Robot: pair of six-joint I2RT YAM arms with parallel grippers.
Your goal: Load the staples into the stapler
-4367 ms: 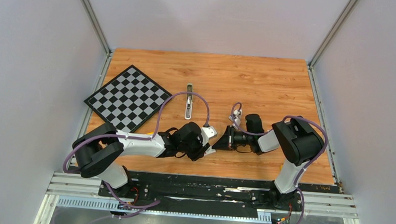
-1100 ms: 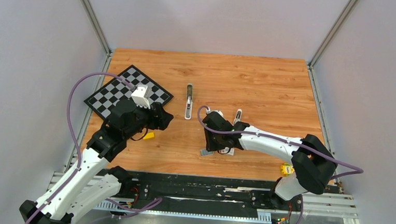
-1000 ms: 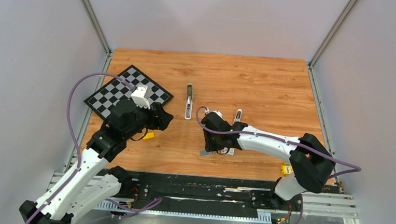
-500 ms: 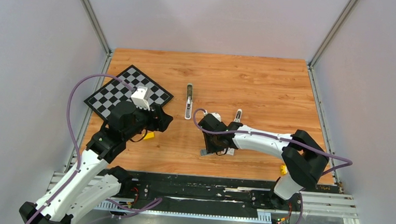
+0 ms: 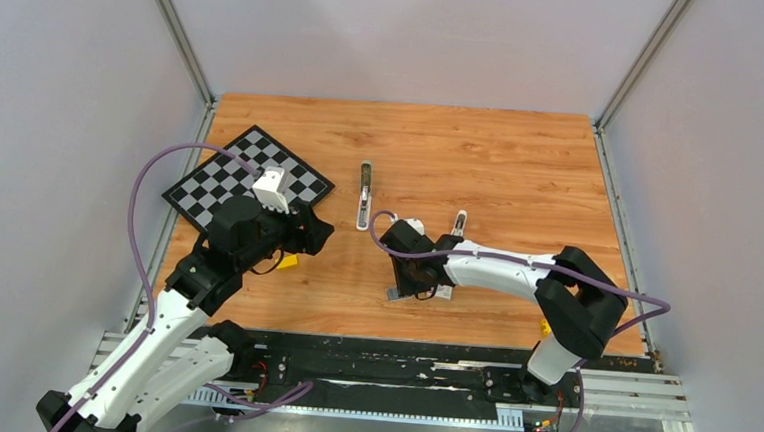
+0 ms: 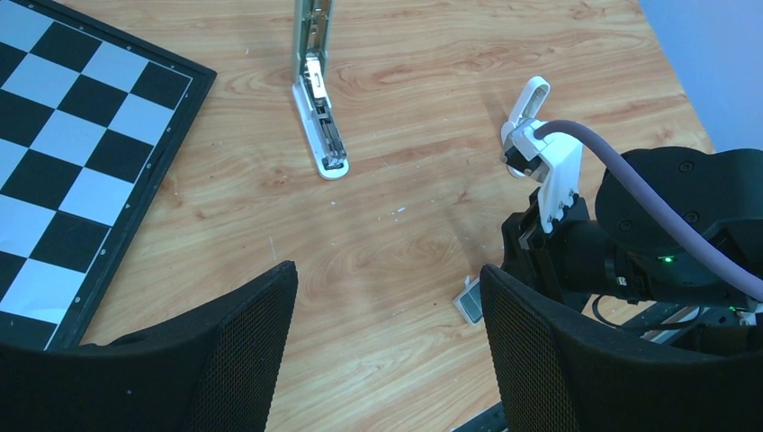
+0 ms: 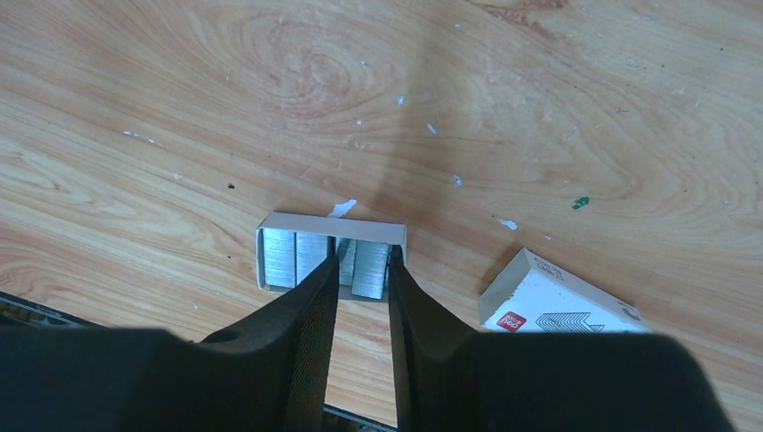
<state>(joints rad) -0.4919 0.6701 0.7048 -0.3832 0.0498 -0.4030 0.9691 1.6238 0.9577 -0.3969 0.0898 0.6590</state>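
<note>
The stapler (image 5: 363, 197) lies opened out flat on the wood at mid-table; it also shows in the left wrist view (image 6: 317, 108). The staples (image 7: 360, 261) are silvery strips lying side by side in a small open white tray (image 7: 328, 222). My right gripper (image 7: 362, 259) points down into that tray with its jaws drawn narrow around one or two strips; from above it (image 5: 416, 284) covers most of the tray (image 5: 394, 295). My left gripper (image 6: 387, 301) is open and empty, held above the wood near the chessboard's corner (image 5: 312, 230).
A chessboard (image 5: 245, 183) lies at the left. A small yellow block (image 5: 287, 261) sits below the left gripper. The white staple-box sleeve (image 7: 560, 301) lies just right of the tray. The table's front edge is close in front of the tray.
Since 4.4 s ago the arms parted: the left rose toward the chessboard, the right went down to the tray. In the last second only the right elbow shifted slightly left.
</note>
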